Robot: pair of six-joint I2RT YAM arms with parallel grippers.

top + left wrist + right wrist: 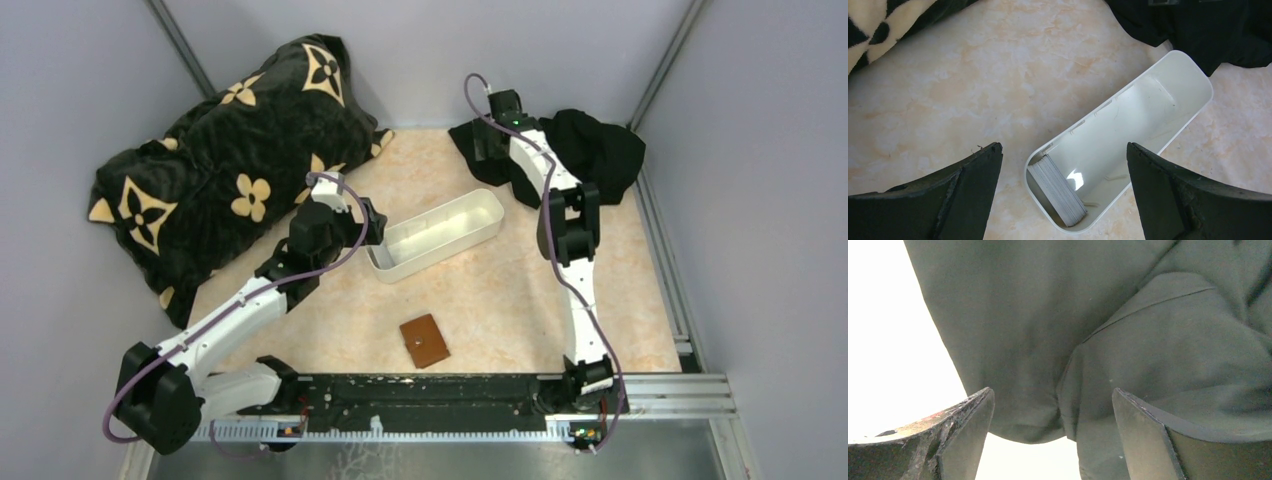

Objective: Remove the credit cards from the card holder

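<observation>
Top view: found the card holder [425, 340] folded shut on the table [500, 300], near side, centre, touched by nothing. Noted the white tray [470, 215] further back, with the left gripper [378, 228] at its near-left end. Placed the right gripper [488, 148] far right, over a black cloth [610, 150]. Patterned blanket [230, 170] far left, well apart from the holder.

Left wrist view: recorded a stack of grey credit cards [1057, 190] in the tray's near-left end. Fingers [968, 185] spread wide, grasping nothing. Judged removal largely done; cannot confirm the holder empty.

Right wrist view: fingers [958, 430] parted, nothing between, only cloth beyond. No obstruction noted.
</observation>
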